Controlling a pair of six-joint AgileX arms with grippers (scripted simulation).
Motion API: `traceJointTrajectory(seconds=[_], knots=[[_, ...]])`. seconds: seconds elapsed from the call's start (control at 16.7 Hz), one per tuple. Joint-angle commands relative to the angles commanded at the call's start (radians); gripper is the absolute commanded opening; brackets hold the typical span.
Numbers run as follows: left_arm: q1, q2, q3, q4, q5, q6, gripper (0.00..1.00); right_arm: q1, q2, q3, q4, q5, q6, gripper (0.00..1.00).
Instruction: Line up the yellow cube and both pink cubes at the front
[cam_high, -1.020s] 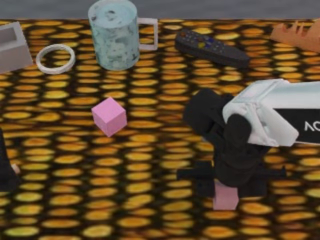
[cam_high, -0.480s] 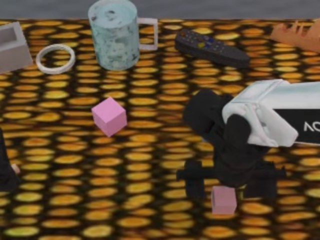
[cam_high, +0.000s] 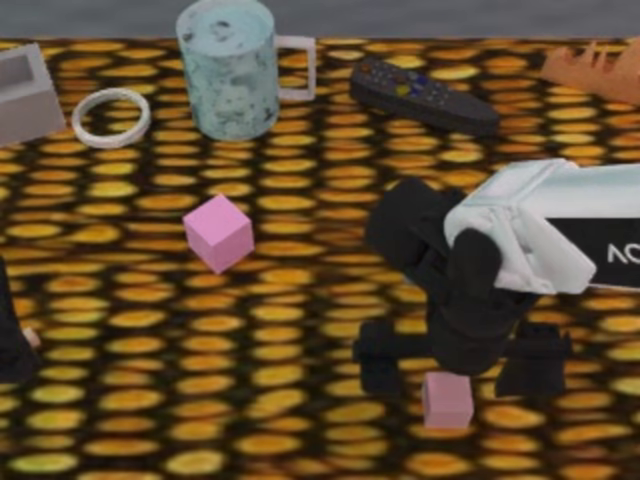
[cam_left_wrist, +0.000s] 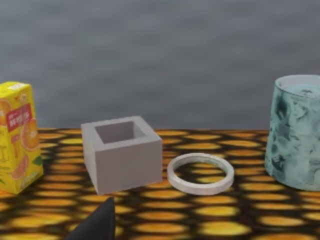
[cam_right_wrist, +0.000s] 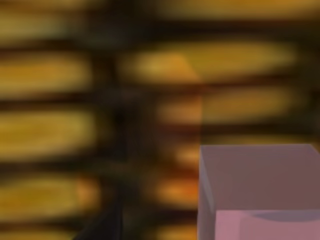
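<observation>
Right gripper (cam_high: 458, 372) hangs wide open just over the small pink cube (cam_high: 447, 400), fingers spread to either side and clear of it. Placed from the mug (cam_high: 229, 68): that cube sits on the counter (cam_high: 300, 330) far toward the front and right, the brighter pink cube (cam_high: 218, 232) in front, fairly near. Left arm (cam_high: 12, 330) idles at the left edge; its fingers' state cannot be told

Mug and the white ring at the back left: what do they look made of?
The mug looks like glazed ceramic: pale teal with dark marbled speckles, thick white handle. The white ring looks like plain matte plastic or a tape roll, a flat, even band; its look leaves that open.
</observation>
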Motion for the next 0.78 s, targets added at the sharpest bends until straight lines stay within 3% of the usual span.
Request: traceJointTrajectory(seconds=[0.48,0.78], knots=[[0.000,0.000,0.000,0.000,0.000,0.000,1.00,0.013,-0.083,0.145,-0.239,-0.001,0.004,1.00],[0.000,0.000,0.000,0.000,0.000,0.000,1.00,0.009,-0.098,0.164,-0.266,0.000,0.003,1.00]])
